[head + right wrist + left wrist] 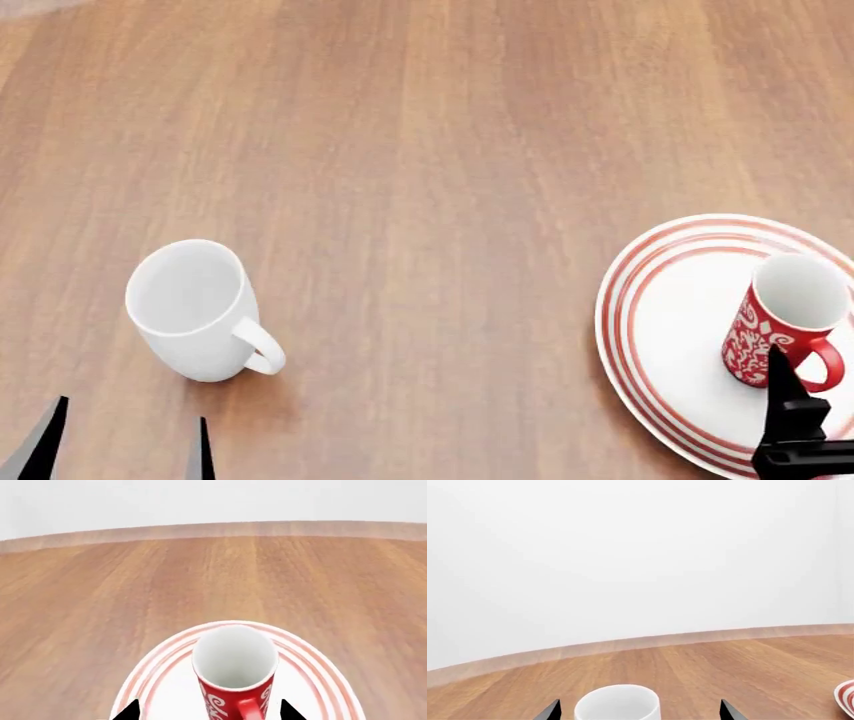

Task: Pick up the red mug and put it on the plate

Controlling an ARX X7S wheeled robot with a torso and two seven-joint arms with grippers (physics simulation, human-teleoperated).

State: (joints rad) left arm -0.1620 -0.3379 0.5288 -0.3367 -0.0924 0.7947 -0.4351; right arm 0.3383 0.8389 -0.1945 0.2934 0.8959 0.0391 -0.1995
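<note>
The red mug (785,322) stands upright on the plate (667,310), toward the plate's right half in the head view, its handle turned back toward the robot. From above you see the whole layout at once: the plate at the right of the wooden table (441,150), and a plain white mug (198,310) well apart from it on the left, handle pointing right and toward the robot.

The right wrist view shows what the head view cannot: it looks straight into the red mug's white interior (235,655), with the far edge of the table and a pale wall (213,500) behind. The right gripper (210,711) is spread, its two dark fingertips on either side of the mug's lower body and clear of it; nothing is held. In the head view only one dark finger of this gripper shows, just in front of the mug's handle.

The left wrist view has the white mug's rim (617,704) between the tips of the left gripper (639,711), also spread and not touching it, and a sliver of the plate's striped rim (846,699) at the frame's edge. Overhead, the left gripper's tips (120,448) sit low on the near side of the white mug.
</note>
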